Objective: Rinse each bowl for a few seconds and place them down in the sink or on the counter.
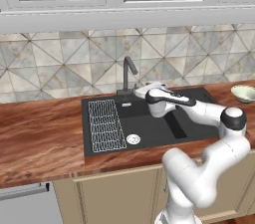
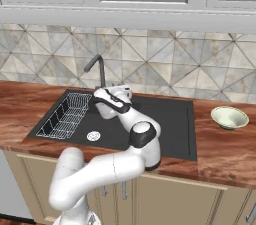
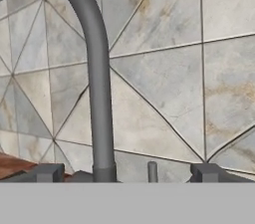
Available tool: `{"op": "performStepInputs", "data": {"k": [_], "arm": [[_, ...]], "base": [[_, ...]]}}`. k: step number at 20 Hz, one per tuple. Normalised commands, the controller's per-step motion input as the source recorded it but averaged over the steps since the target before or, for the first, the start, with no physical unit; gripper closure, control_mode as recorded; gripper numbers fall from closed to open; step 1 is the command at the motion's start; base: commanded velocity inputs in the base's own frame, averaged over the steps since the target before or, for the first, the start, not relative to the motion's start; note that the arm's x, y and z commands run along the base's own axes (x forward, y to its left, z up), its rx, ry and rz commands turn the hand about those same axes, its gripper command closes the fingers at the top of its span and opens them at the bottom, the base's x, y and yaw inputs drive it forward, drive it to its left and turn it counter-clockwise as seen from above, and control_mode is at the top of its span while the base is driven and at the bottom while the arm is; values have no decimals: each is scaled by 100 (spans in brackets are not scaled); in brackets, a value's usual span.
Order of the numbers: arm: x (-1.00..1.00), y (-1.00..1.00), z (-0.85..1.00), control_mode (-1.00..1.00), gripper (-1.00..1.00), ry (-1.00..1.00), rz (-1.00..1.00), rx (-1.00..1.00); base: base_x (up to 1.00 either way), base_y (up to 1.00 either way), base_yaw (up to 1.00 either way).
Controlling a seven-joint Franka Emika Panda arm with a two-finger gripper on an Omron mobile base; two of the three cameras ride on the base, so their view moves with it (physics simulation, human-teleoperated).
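Observation:
A pale cream-green bowl sits upright on the wood counter, to the right of the black sink. My gripper hovers over the back edge of the sink, facing the tiled wall, close to the foot of the dark grey faucet. Its jaws stand open and wide apart with nothing held. In the hand view the faucet's pipe rises just left of centre, between the two fingertips.
A white wire rack lies in the left part of the basin, with the round silver drain beside it. Tiled backsplash stands close behind the faucet, and wall cabinets hang above.

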Motion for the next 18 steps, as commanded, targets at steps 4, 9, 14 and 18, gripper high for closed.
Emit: {"op": "performStepInputs", "data": {"k": [4,9,14,18], "arm": [[35,-2,-14,-100,-100,0,0,3],[33,-4,-13,-100,-100,0,0,3],[35,0,-16,-100,-100,0,0,2],[37,0,-15,-100,-100,0,0,2]], "base": [[0,0,0],[0,0,0],[0,0,0],[0,0,0]]}}
